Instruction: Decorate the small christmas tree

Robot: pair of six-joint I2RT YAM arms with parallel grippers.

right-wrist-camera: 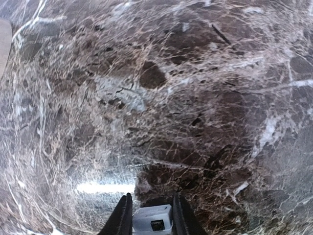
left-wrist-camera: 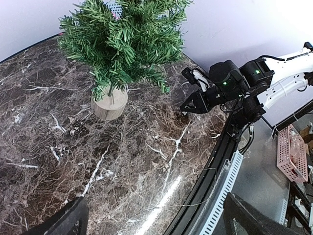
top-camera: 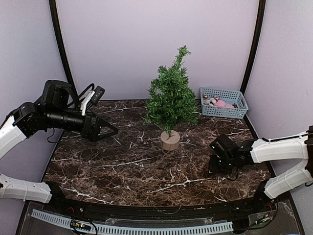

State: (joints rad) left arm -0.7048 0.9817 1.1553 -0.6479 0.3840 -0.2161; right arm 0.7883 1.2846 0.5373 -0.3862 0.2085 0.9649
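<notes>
tabletop (top-camera: pixel 122 166) of dark, white-veined marble fills the workspace, with pale walls on three sides. left arm (top-camera: pixel 54 117), black along its forearm, reaches in from the left edge and lies roughly level above the surface, pointing toward the middle. right arm (top-camera: pixel 279 149), white with a black wrist, comes in low from the right edge and angles down toward the marble.

the small christmas tree (top-camera: pixel 171 98) stands upright near the middle of the table, toward the back, on its round wooden base (top-camera: pixel 170 141); its tip leans slightly to the right. it sits between the two arms and touches neither.

a blue mesh basket (top-camera: pixel 222 111) rests at the back right corner, just beside the tree's right-hand branches, with something pink (top-camera: pixel 224 103) inside; the rest of its contents are too small to make out.

the left gripper (top-camera: pixel 111 130) hangs well to the left of the tree, its jaws spread wide, each of its fingers (left-wrist-camera: pixel 63 220) at an opposite corner of the wrist view and nothing between them.

the right gripper (left-wrist-camera: pixel 188 106) is tipped down to the marble, right of the tree and nearer the front edge, its fingers (right-wrist-camera: pixel 122 218) drawn in against a small white-grey object (right-wrist-camera: pixel 152 219) with a dark spot on it. what that object is cannot be told.
</notes>
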